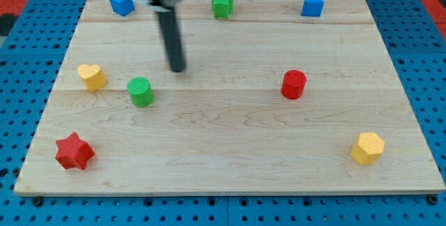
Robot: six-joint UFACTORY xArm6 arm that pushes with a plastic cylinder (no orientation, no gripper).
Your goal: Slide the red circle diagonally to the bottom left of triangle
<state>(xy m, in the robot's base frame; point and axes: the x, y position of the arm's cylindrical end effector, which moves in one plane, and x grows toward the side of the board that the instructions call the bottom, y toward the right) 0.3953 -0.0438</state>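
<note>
Tip: my tip rests bare on the board, holding nothing, in the top-left part, just up and right of the green circle.
Red circle: red circle stands upright right of centre, well apart from my tip; round, so no long axis or heading shows.
Top edge: blue block left, green block middle, blue house-shaped block right.
Left edge: yellow heart.
Bottom-left corner: red star.
Bottom-right corner: yellow hexagon.
</note>
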